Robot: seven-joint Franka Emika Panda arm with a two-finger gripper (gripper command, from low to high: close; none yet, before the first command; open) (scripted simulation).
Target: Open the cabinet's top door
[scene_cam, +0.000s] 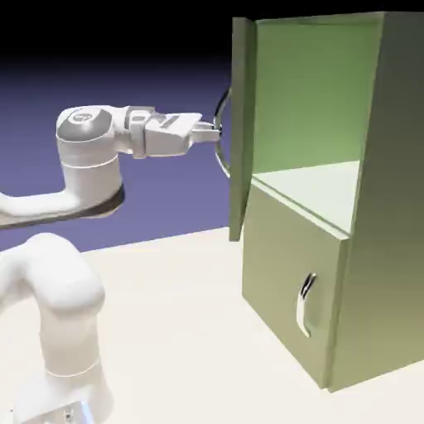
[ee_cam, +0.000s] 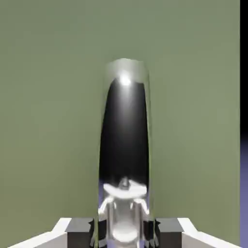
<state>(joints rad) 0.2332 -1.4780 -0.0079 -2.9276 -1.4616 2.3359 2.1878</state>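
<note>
Gripping chrome handle (scene_cam: 222,132) of top door (scene_cam: 241,124), ext view first. Gripper (scene_cam: 212,132) level, jaws closed down on the handle, arm reaching in from the view's left. Top door swung wide open, seen almost edge-on, standing out from cabinet (scene_cam: 381,207) at its left front corner; lower edge of door hanging above the table (scene_cam: 182,331), upper edge about level w/ cabinet top. Upper compartment exposed: paler green inside, shelf floor (scene_cam: 319,186) bare and lit. Lower door (scene_cam: 290,290) shut flush, its small handle (scene_cam: 305,304) untouched. Open room: wide free tabletop between robot base (scene_cam: 58,348) and cabinet front; free air under the forearm and left of the door edge. Table pale, flat, plain. Backdrop blue-violet, going dark toward top.

Hand view: handle (ee_cam: 125,140) filling the centre, running from the bottom edge up, top end rounded, mirror-dark w/ a bright highlight near the top. Grey fingertips (ee_cam: 80,227) at the bottom, one each side, pressed right against the handle, no gap visible. Olive door panel (ee_cam: 48,97) behind, flat, filling nearly all of frame. Door's edge near the right border, thin dark/violet strip beyond it.
</note>
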